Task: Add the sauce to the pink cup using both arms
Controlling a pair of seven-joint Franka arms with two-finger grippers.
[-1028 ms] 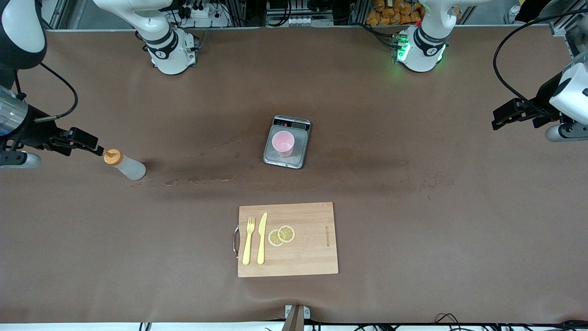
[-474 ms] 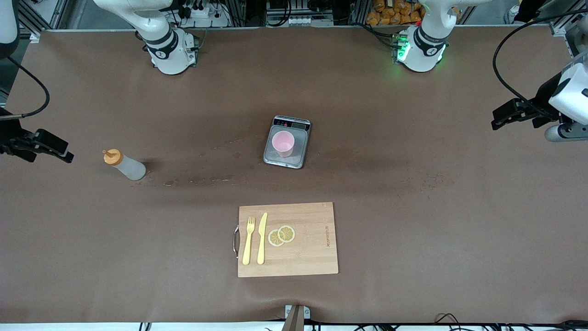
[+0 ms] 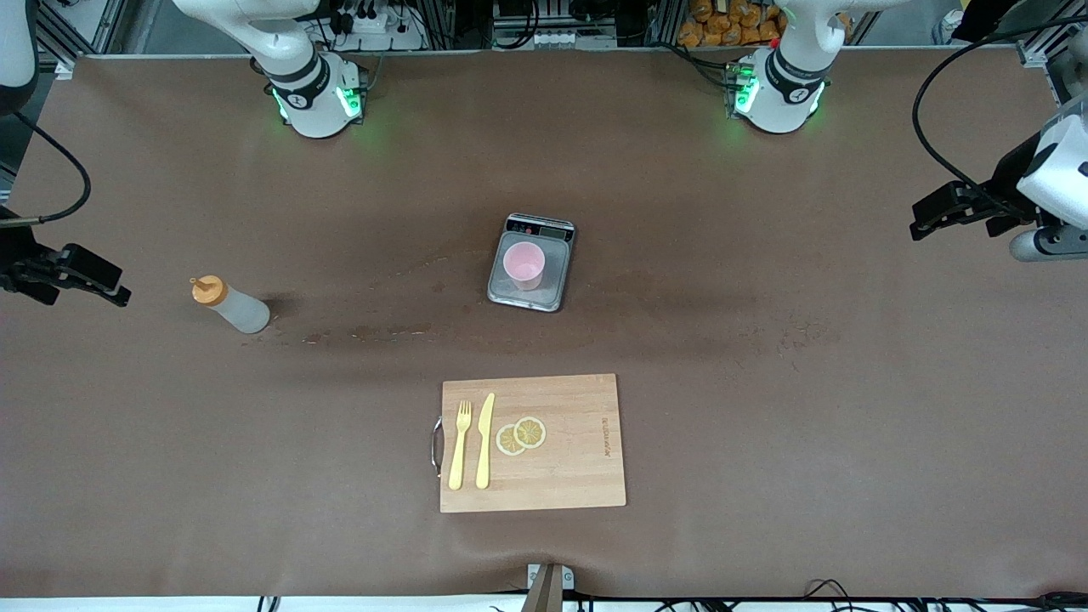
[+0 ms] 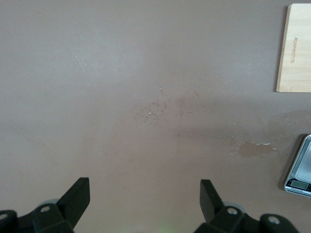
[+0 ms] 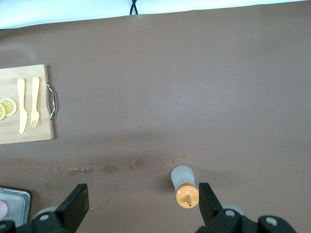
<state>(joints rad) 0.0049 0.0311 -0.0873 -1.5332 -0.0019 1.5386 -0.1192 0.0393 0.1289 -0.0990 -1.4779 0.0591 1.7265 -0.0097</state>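
1. I see the right gripper point(image 3: 93, 285) up over the table at the right arm's end, its black fingers point(image 5: 75, 206) spread wide with nothing between them.
2. The left gripper point(image 3: 935, 212) hangs over the left arm's end of the table, well apart from the scale; its fingers point(image 4: 77, 199) are also spread and hold nothing. That arm waits.
3. My landmark is the small grey kitchen scale point(image 3: 529, 263) with a dark display strip, in the middle of the brown table point(image 3: 765, 408).
4. The pale-pink tapered plastic cup point(image 3: 524, 264) stands upright on the scale's plate.
5. The sauce, a translucent whitish squeeze bottle with an orange cap and nozzle point(image 3: 229, 306), stands on the table well apart from the scale, toward the right arm's end, slightly nearer the front camera. No gripper touches it; in the right wrist view it point(image 5: 184, 184) shows between that gripper's open fingers, lower down.
6. Wet-looking stains point(image 3: 365, 333) lie on the table between bottle and scale.
7. A rectangular wooden cutting board point(image 3: 578, 459) with a metal handle lies nearer the front camera than the scale. On it are a yellow plastic fork point(image 3: 460, 445), a yellow plastic knife point(image 3: 484, 440) and two lemon slices point(image 3: 521, 435).
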